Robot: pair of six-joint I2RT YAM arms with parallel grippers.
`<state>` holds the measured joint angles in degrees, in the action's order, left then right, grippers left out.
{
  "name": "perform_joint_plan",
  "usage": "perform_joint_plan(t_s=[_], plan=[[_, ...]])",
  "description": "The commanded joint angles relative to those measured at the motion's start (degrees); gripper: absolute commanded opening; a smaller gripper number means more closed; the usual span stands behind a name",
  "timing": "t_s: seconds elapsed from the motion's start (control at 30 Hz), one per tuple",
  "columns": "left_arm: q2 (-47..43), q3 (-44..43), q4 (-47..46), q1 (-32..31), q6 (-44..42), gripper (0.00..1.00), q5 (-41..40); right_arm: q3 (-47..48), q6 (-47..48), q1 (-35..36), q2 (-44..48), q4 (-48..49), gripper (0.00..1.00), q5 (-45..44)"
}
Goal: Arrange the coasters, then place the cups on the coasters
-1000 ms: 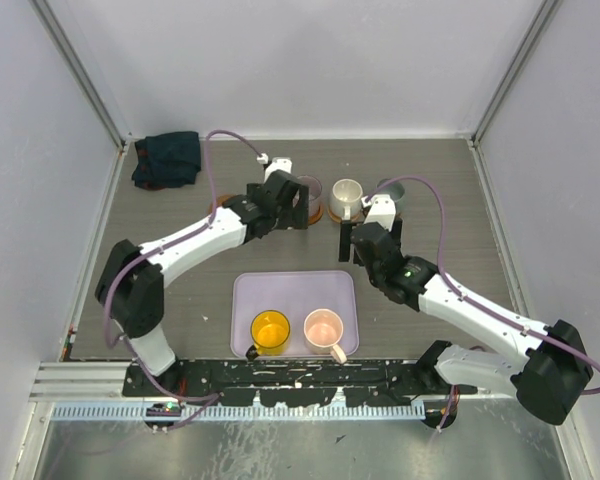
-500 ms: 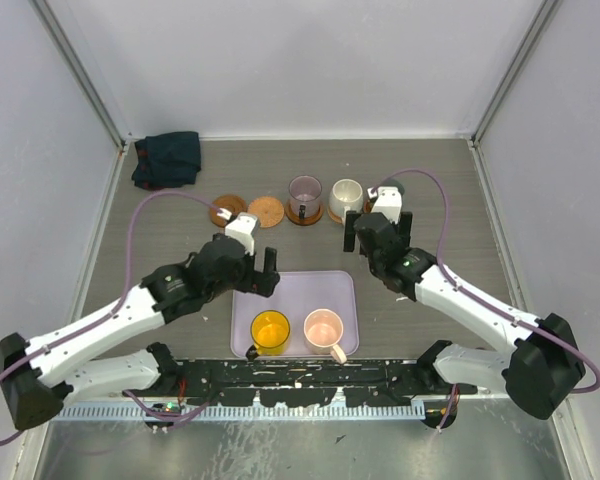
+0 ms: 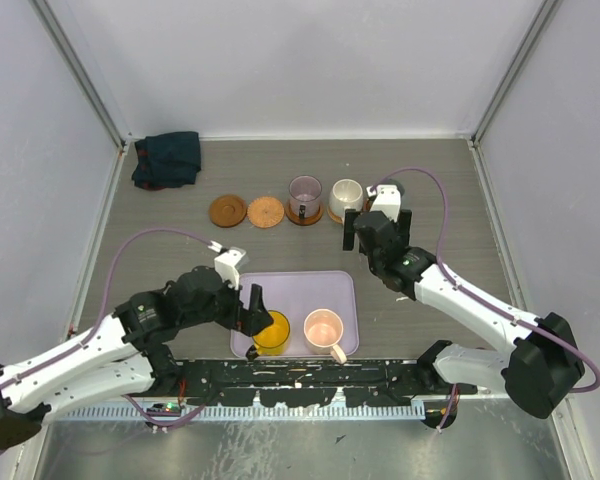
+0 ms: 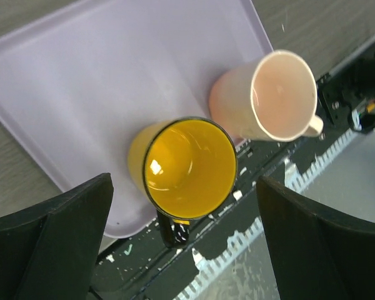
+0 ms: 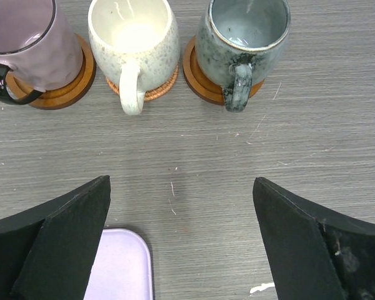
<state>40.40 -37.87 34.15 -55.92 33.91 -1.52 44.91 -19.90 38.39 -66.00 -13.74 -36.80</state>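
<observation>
Left gripper (image 4: 184,187) is wide open and holding nothing. It hangs right over the yellow cup (image 4: 187,165), one finger on each side of it in the wrist view, and as far as I can tell neither one is touching the mug. That cup stands upright at the near edge of the lavender tray (image 4: 112,75) with its dark handle pointing at the rail. The pink cup (image 4: 281,94) sits just beside it, close enough to be annoying.

Right gripper (image 5: 181,187) is spread open too, empty, parked above bare table in front of the finished row. Purple cup (image 5: 25,37), cream cup (image 5: 132,31) and grey-green cup (image 5: 247,31) each sit on their own coaster. The other two coasters, a darker one (image 3: 227,210) and a lighter one (image 3: 266,211), lie bare at the left end of that line.

So I'd say the coaster arranging is done and three of five cups are down. The step in hand looks like picking up cup number four, the yellow one. Next move needs the left arm to drop until the fingers straddle the wall of the mug, then squeeze and lift straight up so it doesn't knock the pink one. After that it's a carry across to one of the bare coasters, probably the lighter one next to the purple cup.
</observation>
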Motion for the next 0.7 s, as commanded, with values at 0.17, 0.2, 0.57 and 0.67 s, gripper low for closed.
perform_joint_plan(t_s=[0.17, 0.2, 0.57, 0.67], plan=[[6.4, -0.8, 1.3, -11.0, 3.2, 0.98, -1.1, 0.2, -0.3, -0.3, 3.4, 2.4, 1.00, -0.1], [7.2, -1.0, 1.8, -11.9, 3.1, 0.98, -1.7, 0.1, -0.3, -0.3, 3.6, 2.4, 1.00, -0.1], [8.7, 2.6, 2.1, -14.9, 7.1, 0.98, -7.7, -2.0, -1.8, -0.2, 5.7, 2.3, 1.00, 1.6], [7.8, 4.0, 1.8, -14.9, 8.3, 0.99, -8.5, -2.3, -1.9, -0.3, 6.4, 2.2, 1.00, 1.6]])
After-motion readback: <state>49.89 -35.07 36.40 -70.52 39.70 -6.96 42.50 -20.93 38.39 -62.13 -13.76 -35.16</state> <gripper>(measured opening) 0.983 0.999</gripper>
